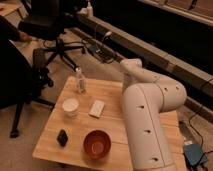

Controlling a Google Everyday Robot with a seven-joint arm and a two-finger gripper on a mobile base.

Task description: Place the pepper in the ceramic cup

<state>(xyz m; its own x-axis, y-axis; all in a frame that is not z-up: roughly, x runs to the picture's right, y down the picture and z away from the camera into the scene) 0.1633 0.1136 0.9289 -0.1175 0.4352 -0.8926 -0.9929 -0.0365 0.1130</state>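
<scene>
The ceramic cup (70,106) is a small white round cup standing upright on the left part of the wooden table (112,92). The pepper does not show anywhere; it is hidden or out of view. My white arm (147,115) fills the right of the view, rising from the bottom edge over the table's right side to a joint (131,66) near the table's far edge. My gripper is not in view; no fingers show past the arm.
An orange bowl (97,144) sits near the front edge, a small black block (62,137) to its left. A flat white packet (97,108) lies right of the cup. A clear bottle (80,80) stands at the back left. A black office chair (47,30) stands behind.
</scene>
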